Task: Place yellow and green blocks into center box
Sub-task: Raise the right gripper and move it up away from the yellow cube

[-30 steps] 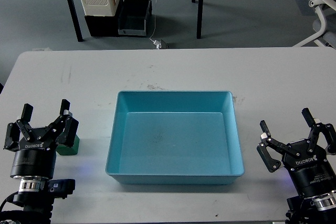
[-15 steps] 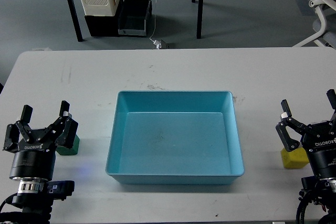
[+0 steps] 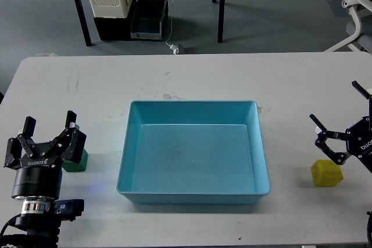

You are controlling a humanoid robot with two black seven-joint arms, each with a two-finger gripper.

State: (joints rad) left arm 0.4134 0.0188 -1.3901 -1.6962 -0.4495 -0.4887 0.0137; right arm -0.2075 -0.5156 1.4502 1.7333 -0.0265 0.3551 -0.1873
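White table (image 3: 192,79) holds the blue box (image 3: 193,193), empty; nothing placed yet. Yellow block (image 3: 326,173) sits right of it, green block (image 3: 76,160) left; left gripper (image 3: 48,137) and right gripper (image 3: 344,127) spread wide, empty

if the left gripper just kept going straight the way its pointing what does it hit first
The left gripper points away from the robot across the table, fingers open. The green block sits just to its right, apparently beside that line. Ahead looks like bare table only, though depth is unclear.
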